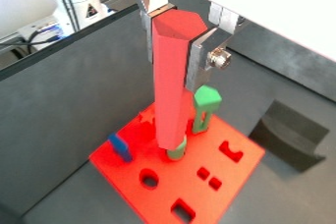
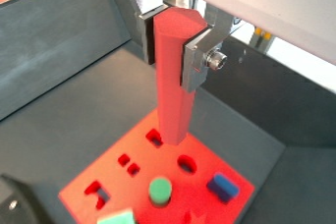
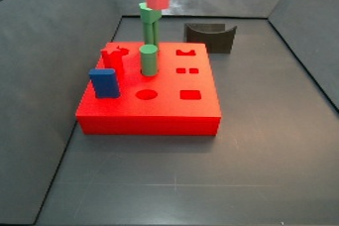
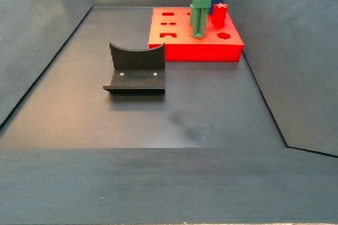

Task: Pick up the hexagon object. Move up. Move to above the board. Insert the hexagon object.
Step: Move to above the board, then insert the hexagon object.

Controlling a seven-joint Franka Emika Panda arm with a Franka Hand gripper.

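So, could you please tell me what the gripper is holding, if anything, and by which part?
The gripper holds the hexagon object by its upper end, the jaws closed on its sides, hanging upright above the board.

hexagon object (image 1: 175,81): smooth, matt red-pink plastic look, clamped by the gripper (image 1: 182,41) above the board
board (image 3: 146,114): bright red, smooth, slight sheen
fingers (image 2: 199,59): flat brushed silver metal, screw head showing
green peg (image 4: 203,10): smooth plastic look
fixture (image 4: 136,69): dark, matt
counter (image 4: 172,120): dark grey, matt, faintly scuffed
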